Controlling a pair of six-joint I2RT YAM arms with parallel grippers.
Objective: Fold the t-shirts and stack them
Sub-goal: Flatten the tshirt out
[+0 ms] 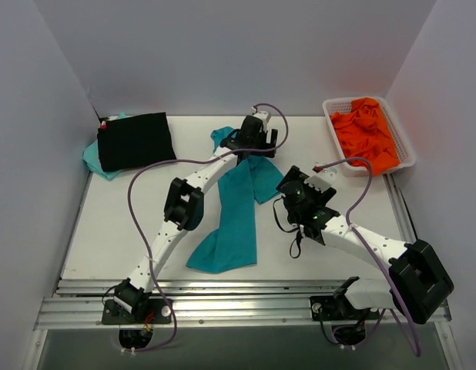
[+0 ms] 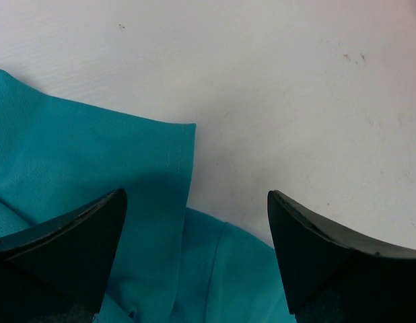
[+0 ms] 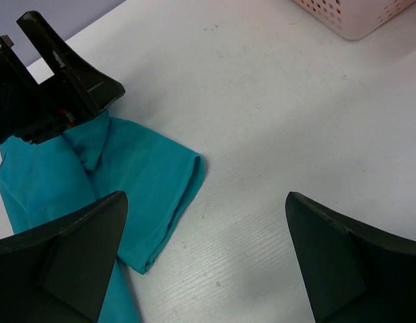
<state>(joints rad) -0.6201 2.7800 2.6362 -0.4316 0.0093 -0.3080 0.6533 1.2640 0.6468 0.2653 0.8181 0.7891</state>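
Note:
A teal t-shirt (image 1: 236,208) lies in a long crumpled strip down the middle of the table. My left gripper (image 1: 252,142) is open just above its far end; teal cloth (image 2: 93,168) lies under the fingers, nothing gripped. My right gripper (image 1: 293,187) is open and empty over bare table, just right of the shirt's sleeve (image 3: 151,195). A folded black t-shirt (image 1: 135,141) lies on a teal one (image 1: 94,159) at the back left. Orange t-shirts (image 1: 367,133) fill the basket.
A white mesh basket (image 1: 405,142) stands at the back right; its corner shows in the right wrist view (image 3: 356,17). Grey walls close in on the left, back and right. Purple cables loop over both arms.

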